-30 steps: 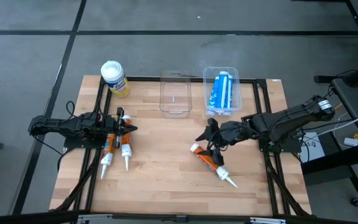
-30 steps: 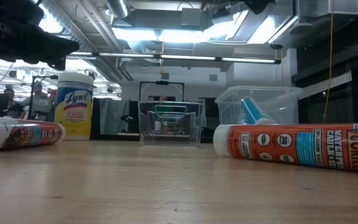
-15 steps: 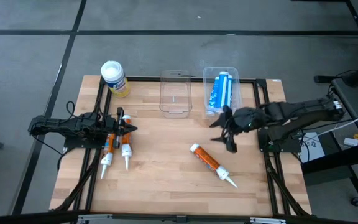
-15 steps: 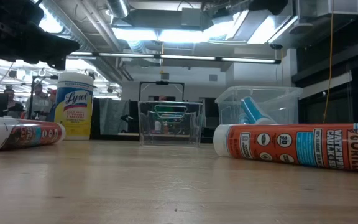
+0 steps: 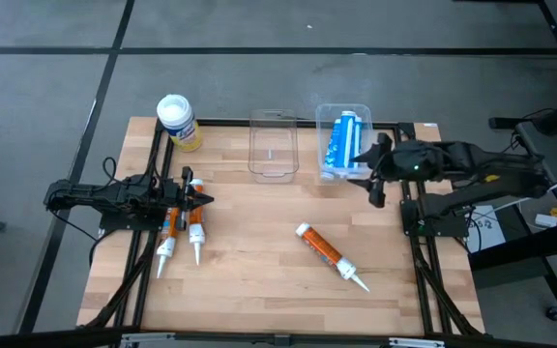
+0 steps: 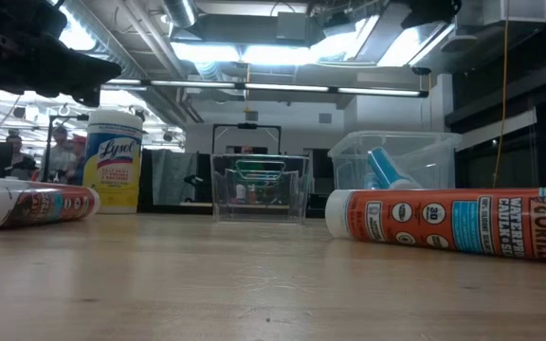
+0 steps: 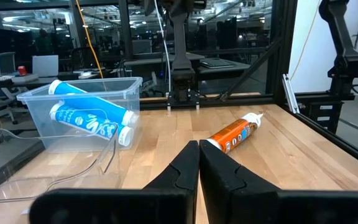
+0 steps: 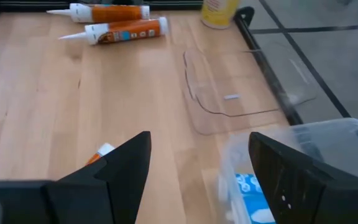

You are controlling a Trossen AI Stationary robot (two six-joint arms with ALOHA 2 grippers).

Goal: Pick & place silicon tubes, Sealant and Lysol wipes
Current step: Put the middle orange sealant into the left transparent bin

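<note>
1. Sorting done so far: two blue-and-white tubes (image 5: 344, 141) lie inside the right-hand clear bin (image 5: 321, 114) at the far edge of the table (image 5: 259, 261). The middle clear bin (image 5: 273, 145) holds nothing that can be seen.
2. Sorting left, as judged from the layout: one orange tube (image 5: 329, 256) lies loose on the table near its middle, and two more orange tubes (image 5: 182, 232) lie side by side at the left. The wipes canister (image 5: 176, 121) stands upright at the far left corner, outside both bins.
3. Right pincer (image 5: 373, 174): spread wide and empty, hovering just beside the bin with the tubes, well apart from the loose orange tube.
4. Left pincer (image 5: 193, 199): narrow, fingers together, holding nothing, poised over the rear ends of the pair of tubes.
5. Hard to make out: the tube labels from above; in the low view the near tube's nozzle end is cut off.
</note>
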